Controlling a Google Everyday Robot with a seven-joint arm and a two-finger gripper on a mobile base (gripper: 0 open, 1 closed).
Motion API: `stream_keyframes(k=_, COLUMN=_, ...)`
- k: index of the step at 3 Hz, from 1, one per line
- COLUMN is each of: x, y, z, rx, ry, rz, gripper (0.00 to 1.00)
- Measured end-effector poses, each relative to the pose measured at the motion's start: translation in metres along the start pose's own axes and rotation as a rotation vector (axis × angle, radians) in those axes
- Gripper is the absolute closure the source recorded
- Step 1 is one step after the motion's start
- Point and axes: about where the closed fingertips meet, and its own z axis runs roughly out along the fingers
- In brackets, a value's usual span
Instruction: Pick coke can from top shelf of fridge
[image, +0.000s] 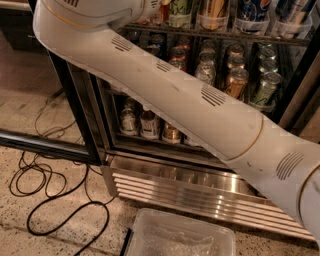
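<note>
The fridge (200, 192) stands open in front of me, with dark wire racks and a ribbed steel base. The top shelf (225, 34) runs along the top of the view and bears a green can (180, 9), a gold-brown can (212, 11) and a blue Pepsi can (250, 11). A sliver of red (161, 12) shows at the shelf's left end beside my wrist; I cannot tell whether it is the coke can. My white arm (200, 110) reaches from the lower right to the upper left. My gripper is out of view past the top edge, near the shelf's left end.
Lower racks hold several cans (235, 80) and more cans (150, 122) below them. The black door frame (75, 110) stands open at the left. Black cables (50, 200) lie on the speckled floor. A clear plastic bin (180, 237) sits below the fridge base.
</note>
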Motion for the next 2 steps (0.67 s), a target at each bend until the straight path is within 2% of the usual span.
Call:
stream_keyframes(k=1, x=0.004, y=-0.008, z=-0.022, rx=-0.022, ry=0.073, rz=0.111, gripper=1.00)
stream_keyframes(k=2, x=0.016, y=0.002, z=-0.034, rx=-0.067, ry=0.144, rz=0.177, gripper=1.00)
